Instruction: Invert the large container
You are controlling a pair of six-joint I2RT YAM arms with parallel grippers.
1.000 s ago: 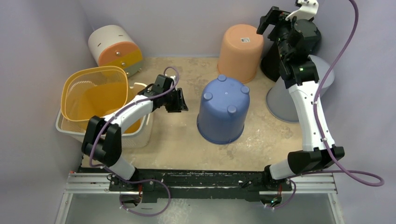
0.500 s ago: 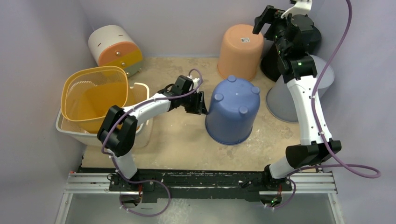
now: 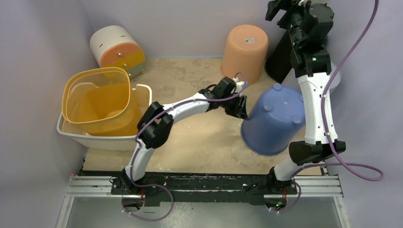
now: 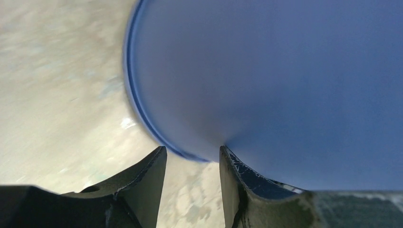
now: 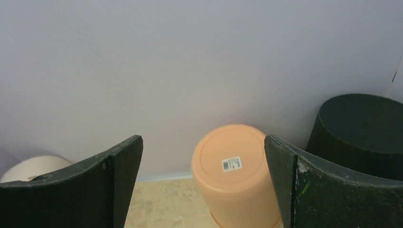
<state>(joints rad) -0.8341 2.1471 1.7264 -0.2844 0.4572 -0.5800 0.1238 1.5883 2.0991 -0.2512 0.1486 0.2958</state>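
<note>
Lilac walls on three sides, scuffed sandy bench (image 3: pixel 190 76) underneath. Right of centre, the blue bucket (image 3: pixel 271 121): flat on its rim, knobbed bottom uppermost, no writing to be seen on it.

Reaching across from the left, the left pincer (image 3: pixel 240 108), about half open, tips against the bucket's wall just by the rim, nothing clamped between them. From the left wrist, two dark fingers (image 4: pixel 147 185) apart, bare bench showing in the gap, blue wall filling the view beyond, one tip touching it.

Only label on show: a small white barcode sticker (image 5: pixel 231 164) on the upturned bottom of the orange bucket (image 3: pixel 244 54) at the back wall, print too small to read. Up high by that wall, the right pincer (image 5: pixel 203 140), spread wide, holding nothing, orange bucket framed below it. Just right of the orange one, a black bucket (image 5: pixel 361 128), upside down too and near the blue bucket's far side.

Crossing in front of the blue bucket's right edge in the overhead view, the right arm's white link (image 3: pixel 316 109).

Well apart on the left, a yellow basket (image 3: pixel 97 102) sitting in a white tub (image 3: pixel 71 135). Behind them in the back corner, a white drum (image 3: pixel 111 40) on its side, with orange and yellow bands. Along the near edge, a metal rail (image 3: pixel 204 186).
</note>
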